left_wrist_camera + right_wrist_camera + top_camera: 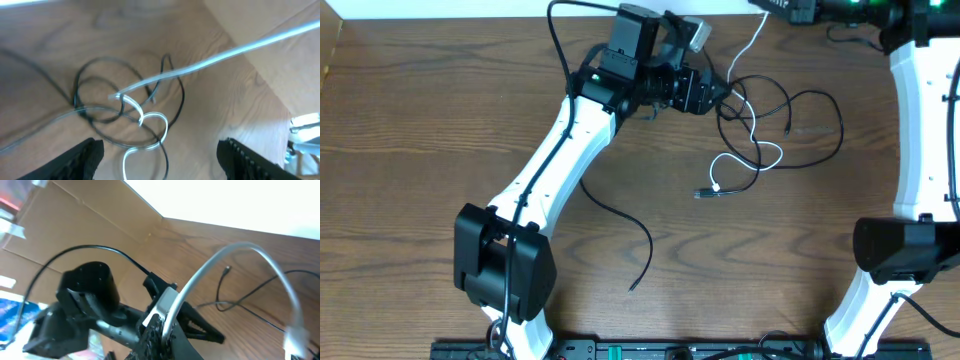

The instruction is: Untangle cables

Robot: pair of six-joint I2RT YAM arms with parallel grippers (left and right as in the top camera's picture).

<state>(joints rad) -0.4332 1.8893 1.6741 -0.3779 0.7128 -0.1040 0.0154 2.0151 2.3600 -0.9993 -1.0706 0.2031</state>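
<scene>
The left gripper (161, 145) is open: its two fingers (85, 157) stand wide apart with nothing clamped between them. It hovers over the table (420, 150). Just ahead of its fingertips lies the tangle. The black cables (92, 67) form several overlapping loops there, and the white cable (210, 62) crosses through their middle. From that crossing the white cable curls back toward the left gripper, and its nearest loop lies on the table, well below the fingers, without touching either of them, as far as the left wrist view shows. In the other direction it rises off the table in a straight, taut line, ahead and to the right of the left gripper.

In the overhead view that line leads to the right gripper (167, 310) at the far edge of the table. Its jaws are together, and the white cable seems to be pinched between them; the right wrist view is too cluttered to be sure of the exact contact. From the right gripper the cable arches up and over to the right.

The white cable's free end, with its plug (705, 192), lies on the wood to one side of the left gripper, near the tangle. One loose black cable (645, 235) lies well behind the left gripper, apart from the rest.
</scene>
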